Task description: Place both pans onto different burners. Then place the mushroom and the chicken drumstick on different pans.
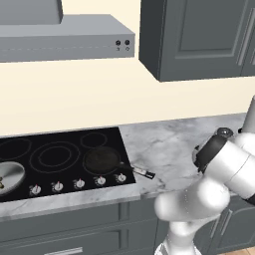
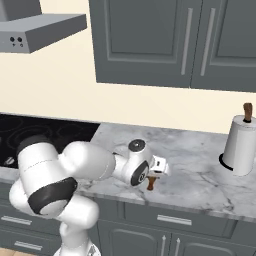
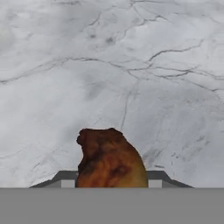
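Closing on the drumstick (image 3: pixel 110 159), my end effector (image 2: pixel 152 178) has both tips set against its sides in the hand view, so I read this as a grip on it. The brown piece fills the gap between the tips there, and in the right base view it hangs just under the white hand, low over the front edge of the surface (image 2: pixel 200 165). I cannot tell whether it is clear of the marble or touching it.

Both pans already sit on the cooktop (image 1: pixel 64 154), which I judge explains why the arm is off to the side fetching food. The dark pan (image 1: pixel 102 160) lies on a burner near the right edge of the glass, its handle poking out over the marble. The silver pan (image 1: pixel 10 175) sits at the far left edge, with something small and tan in it, most likely the mushroom (image 1: pixel 4 183), though it is too small to be sure. That would leave the dark pan for the drumstick.

As for pose, the arm is folded low and reaches right along the front edge, wrist bent so the hand points down at the marble. A paper towel roll (image 2: pixel 240 142) stands well apart near the right end, out of the way.
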Tool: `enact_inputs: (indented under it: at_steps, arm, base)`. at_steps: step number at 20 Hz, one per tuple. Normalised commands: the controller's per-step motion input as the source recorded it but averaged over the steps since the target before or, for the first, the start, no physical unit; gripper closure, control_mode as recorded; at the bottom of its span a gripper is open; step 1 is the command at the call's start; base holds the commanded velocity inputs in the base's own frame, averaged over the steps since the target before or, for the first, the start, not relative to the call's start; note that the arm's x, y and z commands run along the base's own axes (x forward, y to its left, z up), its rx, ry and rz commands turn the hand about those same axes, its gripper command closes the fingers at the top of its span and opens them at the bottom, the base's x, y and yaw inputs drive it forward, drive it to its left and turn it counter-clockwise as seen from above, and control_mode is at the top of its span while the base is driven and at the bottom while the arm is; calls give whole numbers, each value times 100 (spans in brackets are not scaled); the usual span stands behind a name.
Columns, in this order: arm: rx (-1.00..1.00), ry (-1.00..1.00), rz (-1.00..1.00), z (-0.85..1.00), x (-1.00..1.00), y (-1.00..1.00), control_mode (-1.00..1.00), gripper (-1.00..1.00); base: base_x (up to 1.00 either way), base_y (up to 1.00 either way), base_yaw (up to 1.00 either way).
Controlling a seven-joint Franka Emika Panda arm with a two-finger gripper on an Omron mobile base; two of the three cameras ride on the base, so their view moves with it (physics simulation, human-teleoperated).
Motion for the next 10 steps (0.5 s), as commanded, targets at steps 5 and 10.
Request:
enact_inputs:
  at_steps: [5, 10]
  arm:
    - [-1, -2, 9, 51, 1, 57, -100, 100]
    - [0, 0, 8, 38, 9, 57, -100, 100]
  base:
    - [0, 0, 0]
    - [0, 0, 0]
